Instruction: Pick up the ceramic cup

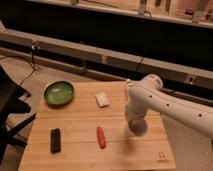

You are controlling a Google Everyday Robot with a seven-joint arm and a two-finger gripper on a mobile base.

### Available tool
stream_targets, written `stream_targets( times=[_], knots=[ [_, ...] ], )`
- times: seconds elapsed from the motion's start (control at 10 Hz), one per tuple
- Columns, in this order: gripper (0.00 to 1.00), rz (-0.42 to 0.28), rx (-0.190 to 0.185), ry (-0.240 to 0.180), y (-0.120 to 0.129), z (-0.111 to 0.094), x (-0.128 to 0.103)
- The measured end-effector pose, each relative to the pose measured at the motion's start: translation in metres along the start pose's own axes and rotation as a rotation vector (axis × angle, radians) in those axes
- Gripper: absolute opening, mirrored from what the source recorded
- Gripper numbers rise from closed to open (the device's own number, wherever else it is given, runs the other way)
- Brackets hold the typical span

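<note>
A wooden table (75,122) carries a few things. A wide green bowl (59,93) sits at its far left corner. A small white packet (102,99) lies near the far middle. A black bar (55,140) lies at the near left, and a red-orange stick (101,137) lies near the middle front. The gripper (136,126) hangs low over the right side, where the ceramic cup (138,128) sits on the wood.

green bowl (59,93), white packet (135,126), red stick (101,137)
</note>
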Motion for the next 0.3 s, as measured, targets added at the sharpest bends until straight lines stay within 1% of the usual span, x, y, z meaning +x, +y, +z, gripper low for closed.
stream_targets(
  times=[0.3],
  knots=[
    [0.0,0.0,0.002,-0.001,-0.001,-0.003,0.0008]
  ],
)
